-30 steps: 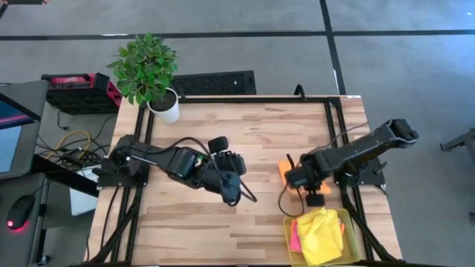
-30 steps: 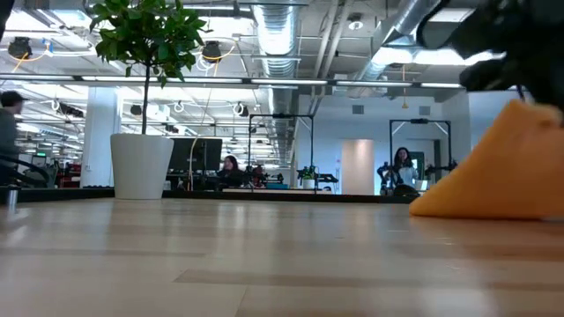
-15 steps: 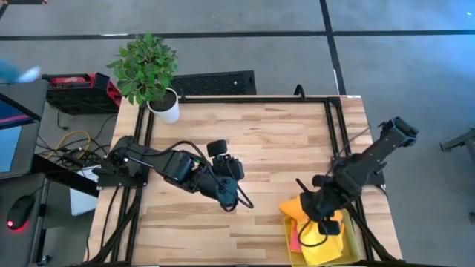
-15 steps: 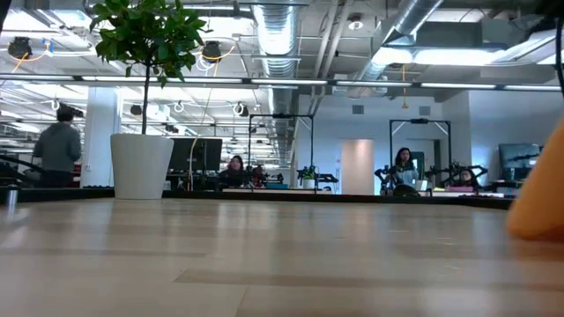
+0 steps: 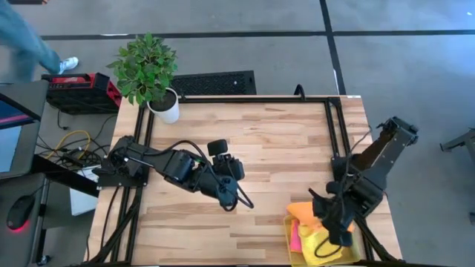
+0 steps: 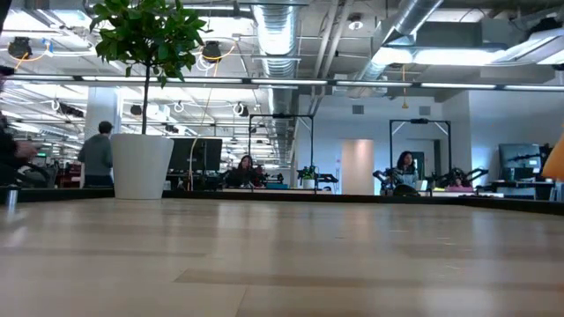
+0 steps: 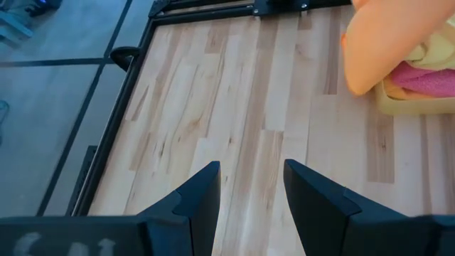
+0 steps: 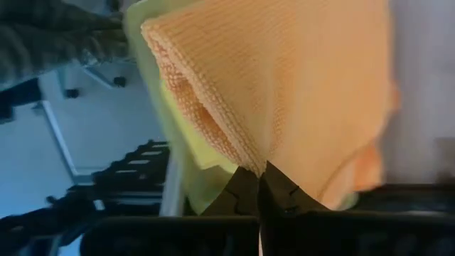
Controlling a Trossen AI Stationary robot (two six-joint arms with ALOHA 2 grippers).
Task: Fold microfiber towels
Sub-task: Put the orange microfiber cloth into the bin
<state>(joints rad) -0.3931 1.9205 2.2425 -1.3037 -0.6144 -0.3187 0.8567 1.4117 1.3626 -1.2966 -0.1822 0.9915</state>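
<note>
Over tray, right gripper pinches orange towel; left gripper parted, empty

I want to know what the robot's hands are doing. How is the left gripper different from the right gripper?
The left gripper is open and holds nothing; the right gripper is shut on the orange towel. The left hangs over bare table; the right is over the yellow tray. Both have dark fingers.

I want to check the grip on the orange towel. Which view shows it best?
The right wrist view: the right hand is pinched shut on the orange towel. The high view shows the towel partly under the arm, the left wrist view from afar, the low view only an edge.
</note>
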